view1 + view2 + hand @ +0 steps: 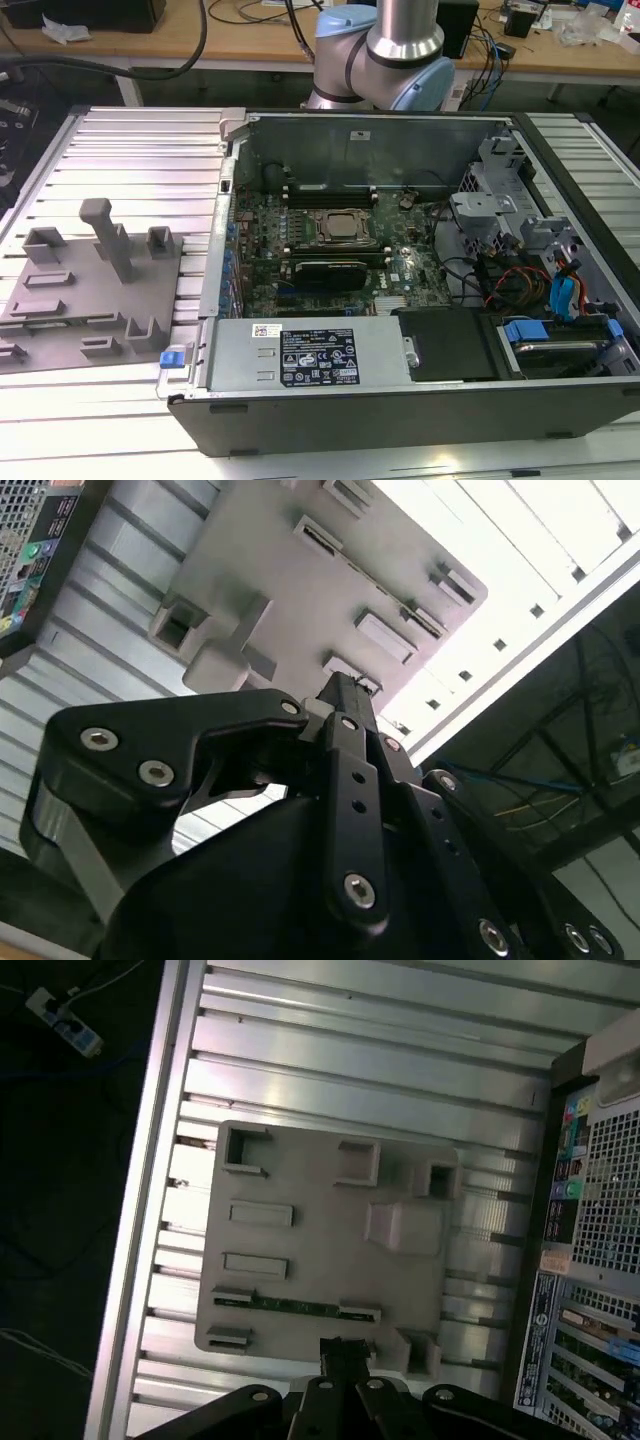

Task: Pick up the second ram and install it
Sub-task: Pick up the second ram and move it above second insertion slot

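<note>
1. Slotted aluminium table (pixel 130 150) carries everything. Its long grooves look meant for fixing parts down in known spots.
2. Computer case (pixel 400 420) lies on its side toward the exterior view's right. Its side panel is off, so the inside faces up and can be reached from above. Inside it, a motherboard (pixel 400 270) covers the floor, with the CPU socket (pixel 340 228) near its middle. A power supply box (pixel 310 355) runs along the near wall. Drive bays (pixel 560 345) and coloured cables fill the right end.
3. Robot arm (pixel 385 50) rises on the far side, behind the case.
4. Grey holder plate (pixel 70 300) rests flat on the table, on the exterior view's left of the case. It bears raised blocks and one tall post (pixel 110 240). Most of its pockets look empty.
5. Gripper (pixel 345 1348), seen in both wrist views, hangs high above the plate. Its fingertips are pressed together with nothing between them.
6. Second ram (pixel 290 1306), a thin green stick in the first wrist view, sits between two blocks toward the plate's near edge. It is well below the gripper, and not yet lifted. The blocks probably hold it in a fixed place so it can be found and gripped.
</note>
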Controlling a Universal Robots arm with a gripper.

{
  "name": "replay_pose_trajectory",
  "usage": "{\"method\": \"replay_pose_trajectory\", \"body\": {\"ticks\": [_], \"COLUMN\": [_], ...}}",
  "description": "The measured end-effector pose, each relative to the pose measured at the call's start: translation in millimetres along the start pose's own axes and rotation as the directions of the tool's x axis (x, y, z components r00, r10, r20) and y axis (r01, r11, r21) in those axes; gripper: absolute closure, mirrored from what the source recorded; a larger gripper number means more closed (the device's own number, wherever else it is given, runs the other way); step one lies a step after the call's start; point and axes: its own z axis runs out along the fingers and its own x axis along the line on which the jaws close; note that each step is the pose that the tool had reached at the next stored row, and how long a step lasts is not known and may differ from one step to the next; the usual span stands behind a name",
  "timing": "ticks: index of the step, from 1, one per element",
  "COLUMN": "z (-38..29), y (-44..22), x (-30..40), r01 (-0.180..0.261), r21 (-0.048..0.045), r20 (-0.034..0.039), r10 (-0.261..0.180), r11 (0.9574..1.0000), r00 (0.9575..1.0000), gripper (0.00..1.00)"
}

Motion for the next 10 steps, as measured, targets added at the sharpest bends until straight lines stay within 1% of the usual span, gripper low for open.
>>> {"method": "replay_pose_trajectory", "body": {"ticks": [2, 4, 7, 8, 10], "z": [0.0, 0.0, 0.0, 0.0, 0.0], "y": [0.1, 0.1, 0.1, 0.1, 0.1], "x": [0.0, 0.0, 0.0, 0.0, 0.0], "r01": [0.044, 0.064, 0.11, 0.127, 0.167], "r21": [0.0012, 0.0018, 0.0043, 0.0056, 0.0077], "r20": [-0.0005, -0.0009, -0.0018, -0.0023, -0.0034], "r10": [-0.044, -0.064, -0.11, -0.127, -0.167], "r11": [0.9991, 0.9979, 0.9939, 0.9919, 0.9859], "r00": [0.9991, 0.9979, 0.9939, 0.9919, 0.986], "gripper": [0.89, 0.89, 0.89, 0.89, 0.89]}}
